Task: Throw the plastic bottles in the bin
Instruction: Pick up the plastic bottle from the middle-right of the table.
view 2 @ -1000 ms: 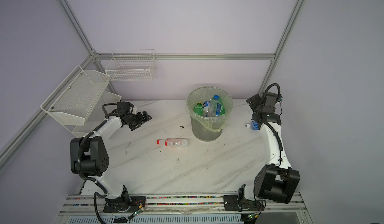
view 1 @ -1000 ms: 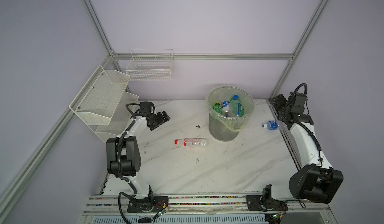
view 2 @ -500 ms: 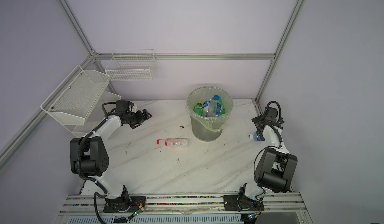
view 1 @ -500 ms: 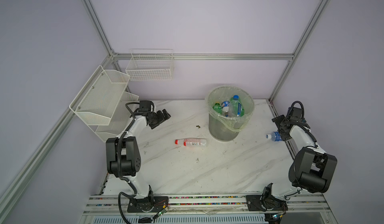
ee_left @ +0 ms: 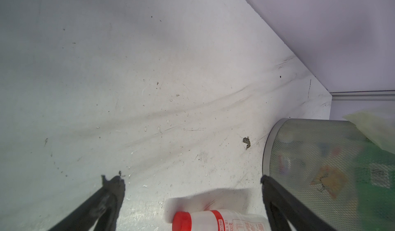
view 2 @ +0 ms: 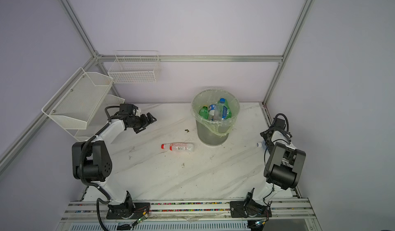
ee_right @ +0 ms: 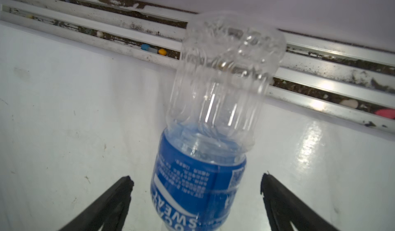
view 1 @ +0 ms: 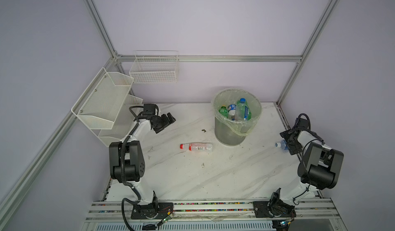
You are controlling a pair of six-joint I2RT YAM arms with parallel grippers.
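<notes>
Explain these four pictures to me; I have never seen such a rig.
Two white robot arms stand at a marble-look table, each ending in a two-fingered gripper. Two pictures look down from overhead, side by side; the other two come from cameras on the wrists. A lined mesh bin already holds several bottles. A red-capped bottle lies on the table near it. The left gripper is open and empty. The right gripper is open around a blue-labelled bottle lying by the table's edge, not squeezing it. Nothing is held.
</notes>
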